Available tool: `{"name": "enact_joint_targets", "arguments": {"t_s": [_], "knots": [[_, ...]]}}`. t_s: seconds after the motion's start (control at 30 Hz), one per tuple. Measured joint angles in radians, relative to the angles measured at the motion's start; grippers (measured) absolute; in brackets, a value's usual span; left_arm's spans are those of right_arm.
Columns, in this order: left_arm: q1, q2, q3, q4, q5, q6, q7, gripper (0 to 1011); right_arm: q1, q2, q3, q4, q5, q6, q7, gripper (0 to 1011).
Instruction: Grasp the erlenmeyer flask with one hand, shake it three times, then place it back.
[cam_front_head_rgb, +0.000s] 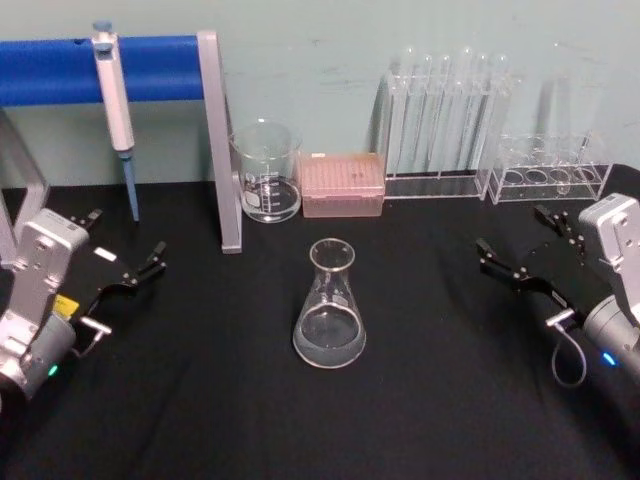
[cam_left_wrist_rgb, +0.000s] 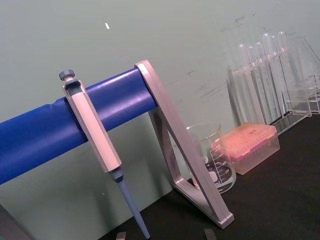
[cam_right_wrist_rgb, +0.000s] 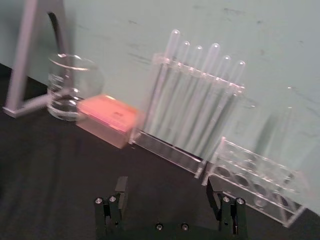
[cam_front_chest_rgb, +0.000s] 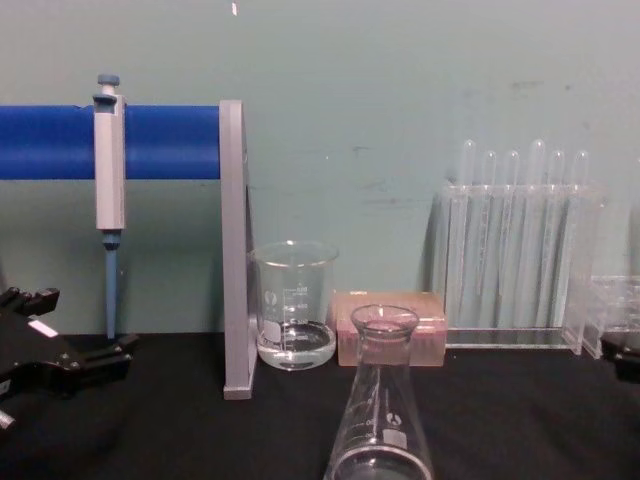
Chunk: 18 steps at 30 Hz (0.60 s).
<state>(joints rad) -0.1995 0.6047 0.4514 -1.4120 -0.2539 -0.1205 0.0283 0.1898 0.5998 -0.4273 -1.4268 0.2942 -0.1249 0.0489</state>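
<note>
The erlenmeyer flask stands upright on the black table's middle, clear glass with a wide base and a narrow flared neck; the chest view has the flask close at the bottom. My left gripper hovers open well to its left, nothing between its fingers. Well to the flask's right, my right gripper is also open and holds nothing. The right wrist view has the right gripper's two fingers spread wide over bare table.
Behind the flask stand a glass beaker and a pink tip box. A rack of test tubes and a low clear rack line the back right. A pipette hangs on a blue-barred stand at back left.
</note>
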Motion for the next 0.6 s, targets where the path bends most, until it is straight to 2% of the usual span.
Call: {"name": "enact_joint_targets", "arguments": {"t_s": [0.33,0.53,0.6], "knots": [[0.000,0.000,0.000,0.000,0.000,0.000,0.000,1001,-0.036,0.006,0.036,-0.060,0.135,0.031,0.180,1003],[0.000,0.000,0.000,0.000,0.000,0.000,0.000,1001,-0.053,0.011,0.040,-0.089,0.173,0.038,0.269,1003],[0.000,0.000,0.000,0.000,0.000,0.000,0.000,1001,-0.056,0.011,0.041,-0.095,0.177,0.039,0.281,1003]]}}
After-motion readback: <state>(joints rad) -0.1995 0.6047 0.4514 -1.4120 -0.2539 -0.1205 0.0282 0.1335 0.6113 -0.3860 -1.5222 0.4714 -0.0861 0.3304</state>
